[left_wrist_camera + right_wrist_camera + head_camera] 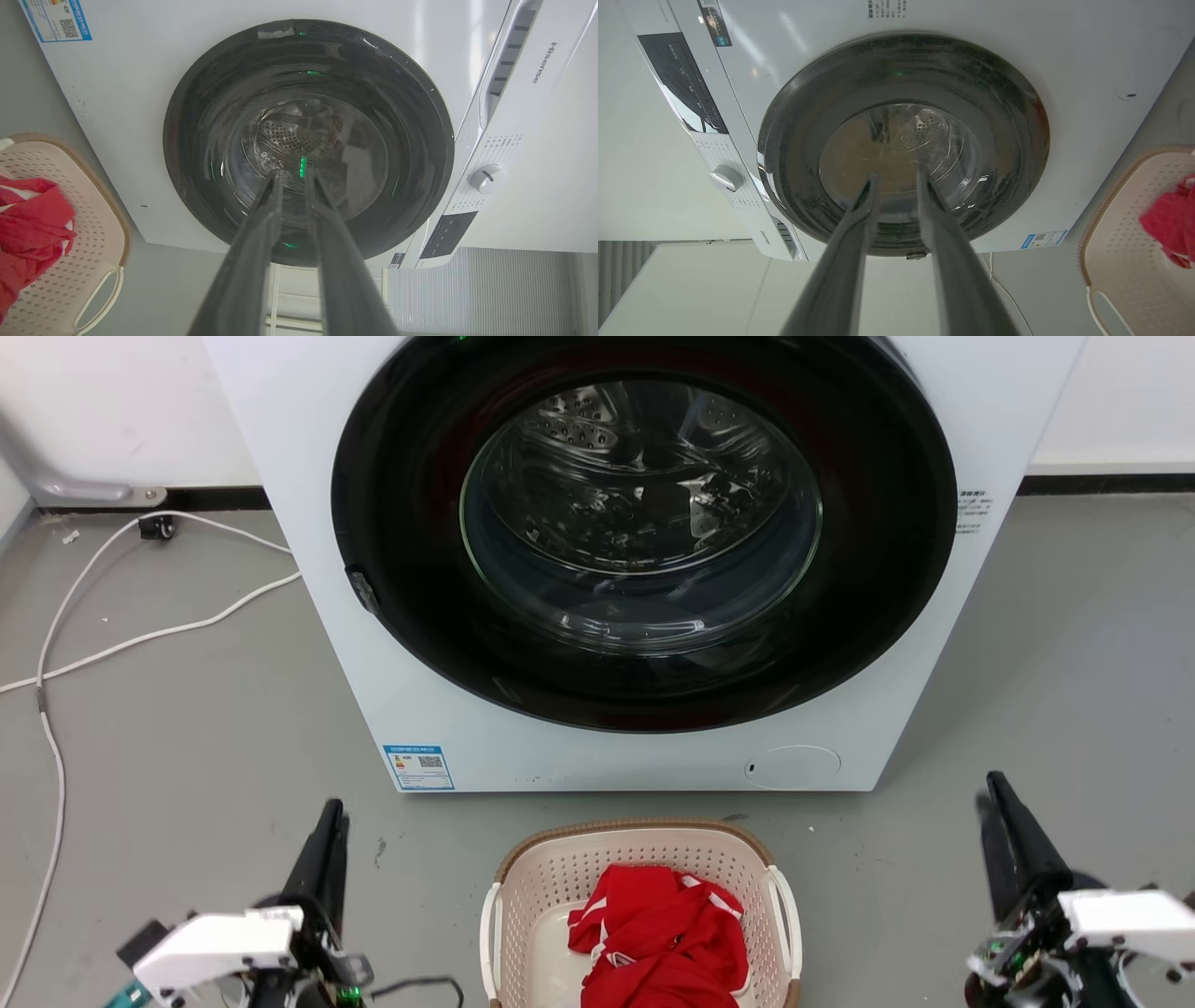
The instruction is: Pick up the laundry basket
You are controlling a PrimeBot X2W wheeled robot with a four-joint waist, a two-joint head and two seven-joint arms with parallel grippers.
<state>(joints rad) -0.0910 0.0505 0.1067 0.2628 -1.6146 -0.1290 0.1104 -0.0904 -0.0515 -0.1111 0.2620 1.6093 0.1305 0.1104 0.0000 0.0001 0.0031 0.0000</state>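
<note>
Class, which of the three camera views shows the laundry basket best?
The head view: the laundry basket sits centred before the washing machine, showing its rim, both white handles and the red cloth inside, its near end cut off. The left wrist view catches one end with one handle; the right wrist view, a corner.

End effectors: left gripper and right gripper, each with two long, dark grey fingers tapering to narrow tips (matte finish). Behind the jaws sits an angular white wrist housing with small dark screws. Behind the left housing are a black cable and a green light.
</note>
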